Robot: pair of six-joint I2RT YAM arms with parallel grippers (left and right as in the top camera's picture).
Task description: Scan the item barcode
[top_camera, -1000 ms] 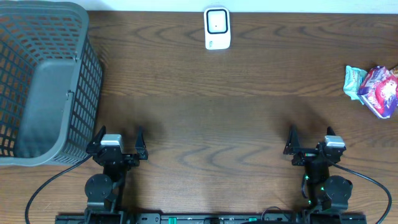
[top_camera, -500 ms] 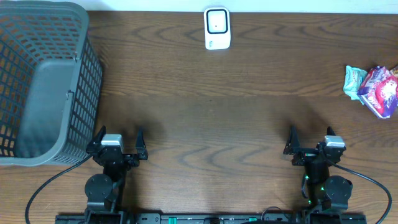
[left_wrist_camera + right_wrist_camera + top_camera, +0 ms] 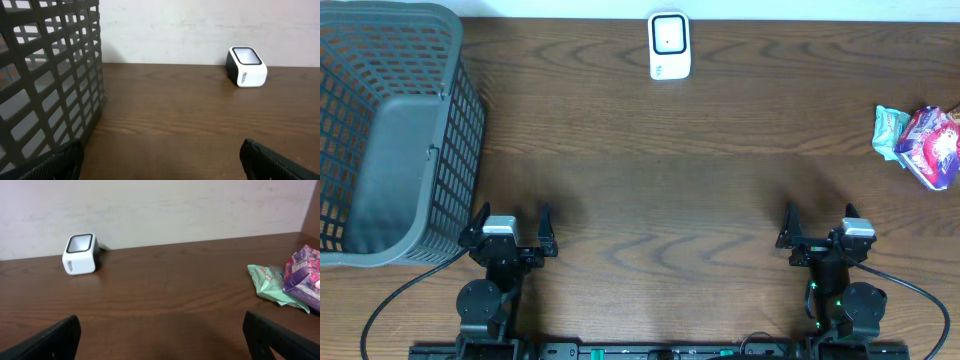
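Observation:
A white barcode scanner (image 3: 669,45) with a dark window stands at the table's far edge, seen also as a scanner (image 3: 246,67) in the left wrist view and a scanner (image 3: 80,254) in the right wrist view. Two snack packets lie at the far right: a purple and pink packet (image 3: 932,147) and a pale green packet (image 3: 888,130), also a purple packet (image 3: 303,275) and a green packet (image 3: 272,284) in the right wrist view. My left gripper (image 3: 508,222) and right gripper (image 3: 820,220) rest open near the front edge, holding nothing.
A large grey mesh basket (image 3: 390,130) fills the back left corner, and its wall (image 3: 50,85) stands close on the left of my left gripper. Bare brown wood table (image 3: 660,190) lies between the grippers and the scanner.

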